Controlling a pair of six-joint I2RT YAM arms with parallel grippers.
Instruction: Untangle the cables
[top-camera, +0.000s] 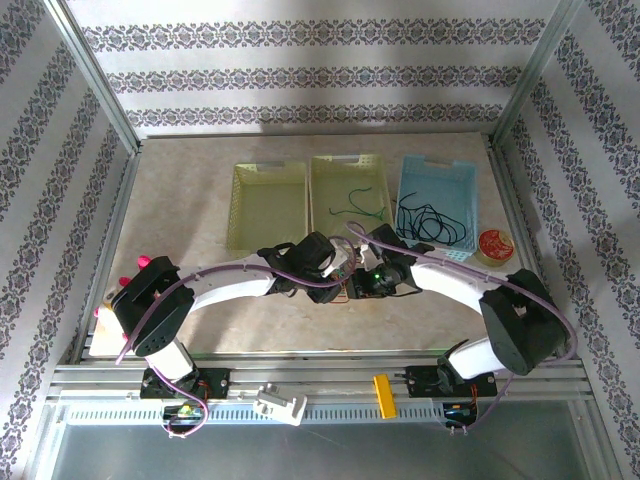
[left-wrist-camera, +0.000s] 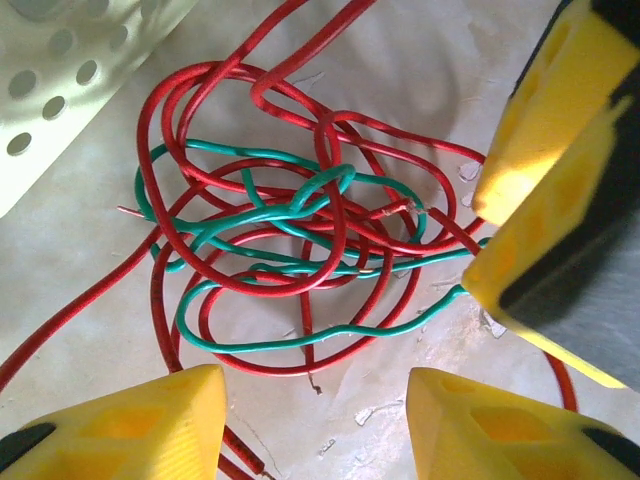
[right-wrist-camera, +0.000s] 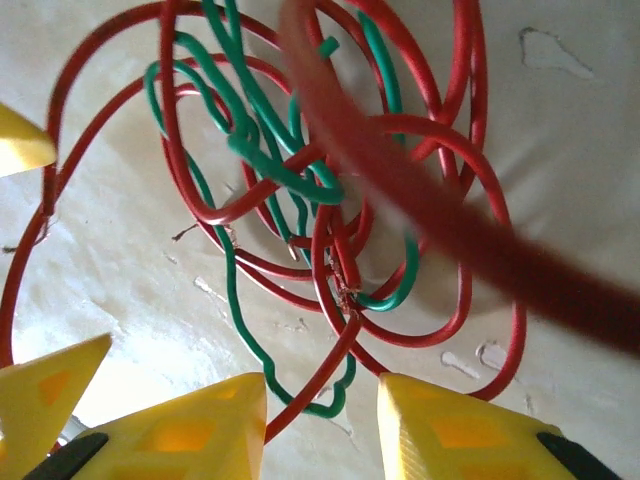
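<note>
Yellow basket (top-camera: 242, 205), green basket (top-camera: 347, 160), blue basket (top-camera: 437, 164) abreast; round red object (top-camera: 493, 245) right.

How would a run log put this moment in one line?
red cable, green cable: knotted on table | left gripper: open above them | right gripper: open alongside

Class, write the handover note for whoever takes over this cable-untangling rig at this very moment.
Left gripper: open, over the tangle.
Right gripper: open, opposite it, over the same tangle.
Red cable and green cable lie knotted on the table in front of the middle basket.
Done: black cable in the blue basket, a green strand in the middle one.
Left: separate red from green.
</note>
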